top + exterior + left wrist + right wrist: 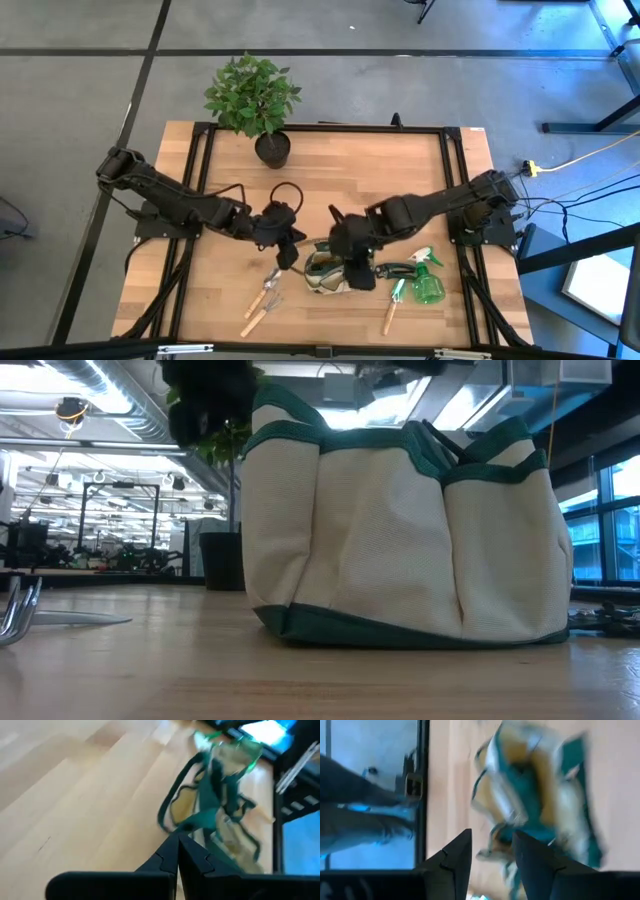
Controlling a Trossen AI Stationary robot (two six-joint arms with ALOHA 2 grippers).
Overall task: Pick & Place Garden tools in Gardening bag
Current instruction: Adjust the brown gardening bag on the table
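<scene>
Closest to the low camera we see the gardening bag [405,535], a cream fabric tote with green trim and side pockets, standing upright on the wooden table [300,680] and filling the centre of the frame. From above, we find the bag [325,272] low in the middle of the picture. The right gripper [356,272] sits over the bag's right edge; in its wrist view we see the two fingers [451,857] standing apart with a clear gap, and we cannot tell whether anything lies between them. The left gripper [287,252] hangs just left of the bag, its fingers [167,857] pressed together on nothing.

Left of the bag, toward the lower centre-left, lie two wooden-handled tools [264,300]. Right of the bag we see dark-handled pruners [392,269], a wooden-handled trowel [393,307] and the green spray bottle [428,281], all on the table. A leafy plant [253,93] in a black pot [272,149] stands at the upper centre-left.
</scene>
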